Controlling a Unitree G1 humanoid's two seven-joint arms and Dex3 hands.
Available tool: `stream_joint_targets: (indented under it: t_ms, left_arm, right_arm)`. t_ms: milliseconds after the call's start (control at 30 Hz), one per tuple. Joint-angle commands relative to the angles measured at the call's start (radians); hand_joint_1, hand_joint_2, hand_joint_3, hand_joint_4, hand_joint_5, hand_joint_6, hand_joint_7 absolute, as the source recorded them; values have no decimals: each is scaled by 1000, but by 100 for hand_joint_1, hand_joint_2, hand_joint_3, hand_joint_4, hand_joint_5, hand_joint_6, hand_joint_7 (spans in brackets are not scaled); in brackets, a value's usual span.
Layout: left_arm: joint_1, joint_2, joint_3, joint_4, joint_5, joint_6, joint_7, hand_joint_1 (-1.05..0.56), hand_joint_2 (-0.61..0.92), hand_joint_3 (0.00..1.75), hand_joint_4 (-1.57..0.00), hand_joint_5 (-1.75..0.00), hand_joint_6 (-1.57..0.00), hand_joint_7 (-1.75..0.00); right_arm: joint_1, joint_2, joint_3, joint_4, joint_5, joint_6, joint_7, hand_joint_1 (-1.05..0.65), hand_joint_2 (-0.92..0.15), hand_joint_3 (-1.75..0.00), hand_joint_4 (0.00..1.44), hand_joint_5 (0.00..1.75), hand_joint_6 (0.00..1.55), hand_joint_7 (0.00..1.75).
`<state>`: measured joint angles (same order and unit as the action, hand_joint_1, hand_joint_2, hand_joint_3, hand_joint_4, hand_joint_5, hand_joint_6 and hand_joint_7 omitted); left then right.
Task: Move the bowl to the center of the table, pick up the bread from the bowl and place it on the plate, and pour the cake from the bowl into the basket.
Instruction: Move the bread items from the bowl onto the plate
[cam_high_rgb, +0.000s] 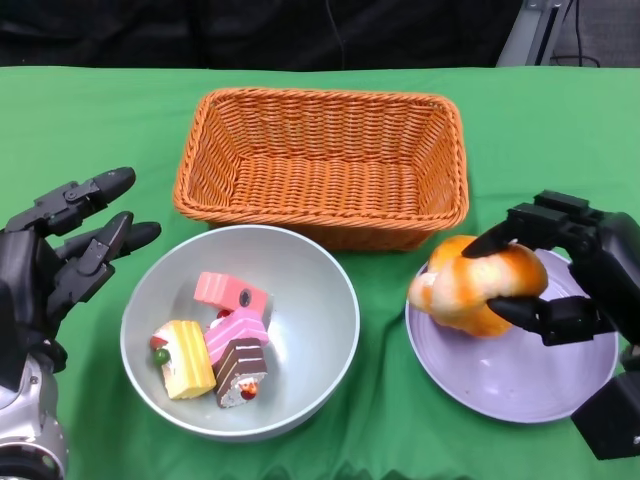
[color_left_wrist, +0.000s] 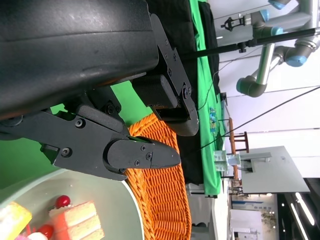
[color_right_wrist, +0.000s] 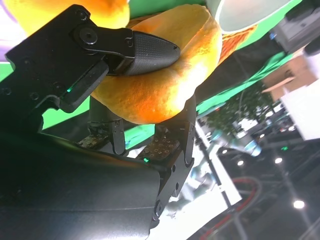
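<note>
Above the plate (cam_high_rgb: 520, 375), right hand (cam_high_rgb: 570, 275) fingers (cam_high_rgb: 500, 240) clasp bread (cam_high_rgb: 470, 285).

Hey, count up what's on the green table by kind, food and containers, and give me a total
Cake pieces: 4, all in the bowl: pink, yellow, pink-topped, chocolate
Bread: 2, one held by the right hand over the plate, one on the plate
Bowl: 1
Plate: 1
Basket: 1
Total: 9
</note>
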<state>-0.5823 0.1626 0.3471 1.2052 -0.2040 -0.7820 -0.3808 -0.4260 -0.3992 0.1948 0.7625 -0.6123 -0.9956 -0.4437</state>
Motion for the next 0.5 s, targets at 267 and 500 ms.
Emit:
stream_joint_targets:
  t_ms: [267, 500]
  left_arm:
    - [-8, 27, 27, 5, -37, 25, -40, -41, 92, 29, -110, 0, -92, 0]
    - [-4, 31, 26, 4, -41, 24, -45, -41, 92, 28, -111, 0, -93, 0]
  right_arm:
    - [-17, -67, 35, 68, -239, 52, -364, 10, -46, -110, 87, 150, 90, 111]
    - [-57, -75, 99, 184, -288, 89, -529, 10, -45, -109, 87, 152, 91, 111]
